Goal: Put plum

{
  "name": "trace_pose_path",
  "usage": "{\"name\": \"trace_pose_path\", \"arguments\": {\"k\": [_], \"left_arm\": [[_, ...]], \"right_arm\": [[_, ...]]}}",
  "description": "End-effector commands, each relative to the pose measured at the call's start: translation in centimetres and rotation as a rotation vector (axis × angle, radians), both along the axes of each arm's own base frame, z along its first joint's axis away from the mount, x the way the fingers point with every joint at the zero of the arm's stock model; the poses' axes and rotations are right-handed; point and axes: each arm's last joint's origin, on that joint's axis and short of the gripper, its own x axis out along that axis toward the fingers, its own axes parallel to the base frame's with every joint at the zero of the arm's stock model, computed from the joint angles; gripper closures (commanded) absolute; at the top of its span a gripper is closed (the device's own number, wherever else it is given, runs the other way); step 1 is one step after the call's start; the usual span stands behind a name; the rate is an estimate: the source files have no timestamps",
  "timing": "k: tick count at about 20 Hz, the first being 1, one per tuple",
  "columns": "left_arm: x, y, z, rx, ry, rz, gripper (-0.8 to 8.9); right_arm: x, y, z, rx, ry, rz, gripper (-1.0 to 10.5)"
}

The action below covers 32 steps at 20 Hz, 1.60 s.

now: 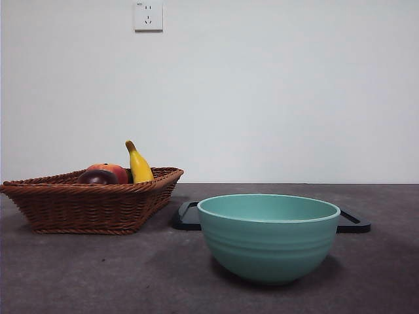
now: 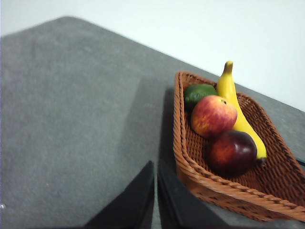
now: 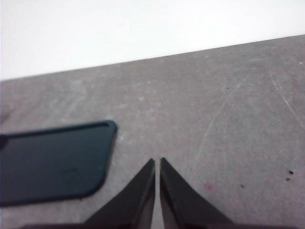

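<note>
You have the plum (image 2: 232, 152) lying in the woven wicker basket (image 2: 224, 193), a smooth, glossy, dark maroon ball resting on the basket's ribbed brown floor. In the left wrist view it touches a red and yellow apple (image 2: 213, 115), which sits at about 11 o'clock from it, and the long, curved yellow banana (image 2: 236, 112) runs along behind both fruits, its stem end propped on the far rim. A dull green, rounded fruit (image 2: 198, 93) is tucked in the basket's far corner, just beside the apple. Your left gripper (image 2: 156, 167) hangs over bare tabletop (image 2: 76, 119) just outside the basket's rim, its two black, wedge-shaped fingers pressed nearly together with only a thin slit between them, holding nothing. Your right gripper (image 3: 157, 164) is in the same state: fingers closed to a narrow line, empty, over the grey, scuffed tabletop, with a flat, dark tray (image 3: 52, 162) of rounded corners near it at about 9 o'clock. From the front view, the basket (image 1: 91, 203) stands at 9 o'clock of a round, matte teal bowl (image 1: 268, 239) with faint ridges around its wall; the tray (image 1: 353, 222) lies flat behind the bowl, and the plum (image 1: 97, 177) only peeks above the basket's braided rim.
</note>
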Motion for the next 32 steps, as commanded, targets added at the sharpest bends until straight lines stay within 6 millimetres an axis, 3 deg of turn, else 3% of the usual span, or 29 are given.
{"name": "trace_pose_path", "arguments": {"k": [1, 10, 19, 26, 32], "left_arm": [[-0.3, 0.0, 1.7, -0.059, -0.049, 0.008, 8.05], [-1.3, -0.2, 6.9, -0.051, -0.048, -0.039, 8.05], [-0.8, -0.7, 12.4, 0.059, 0.028, -0.240, 8.04], [-0.1, -1.3, 14.5, 0.128, 0.137, -0.464, 8.05], [-0.1, -1.8, 15.1, 0.163, 0.204, -0.623, 8.05]], "right_arm": [[-0.4, 0.0, 2.2, 0.046, -0.076, -0.003, 9.4], [-1.7, 0.0, 7.9, 0.050, -0.112, 0.026, 9.4], [-1.1, 0.6, 13.4, 0.032, 0.026, 0.236, 9.4], [0.3, 1.4, 16.3, 0.032, 0.193, 0.497, 9.4], [1.3, 1.7, 17.2, 0.025, 0.315, 0.646, 9.4]]}}
